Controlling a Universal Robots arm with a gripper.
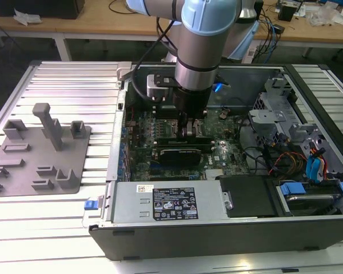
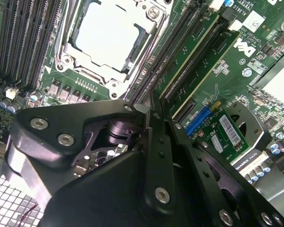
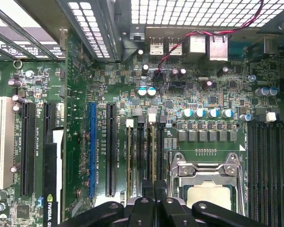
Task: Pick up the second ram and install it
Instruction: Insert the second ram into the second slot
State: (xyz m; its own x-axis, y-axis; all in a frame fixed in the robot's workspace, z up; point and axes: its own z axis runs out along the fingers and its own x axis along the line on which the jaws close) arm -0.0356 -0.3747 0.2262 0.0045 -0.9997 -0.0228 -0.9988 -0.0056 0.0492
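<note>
Green motherboard [image 3: 217, 94] under matte black fingers [image 2: 154, 142], apparently pinching thin ram [image 2: 154, 101].

A black printed label [image 1: 171, 204] and a small white sticker [image 1: 144, 188] stand on the power supply cover [image 1: 126, 206], and fine white slot lettering [image 3: 124, 151] marks the motherboard [image 3: 217, 90] beside the processor socket [image 3: 206, 189], none legible.

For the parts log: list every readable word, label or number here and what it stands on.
White label on the power supply cover: too small to read.
Sticker on the small green board: blurred.
Slot markings on the motherboard: too small.
Nothing quotable.
</note>
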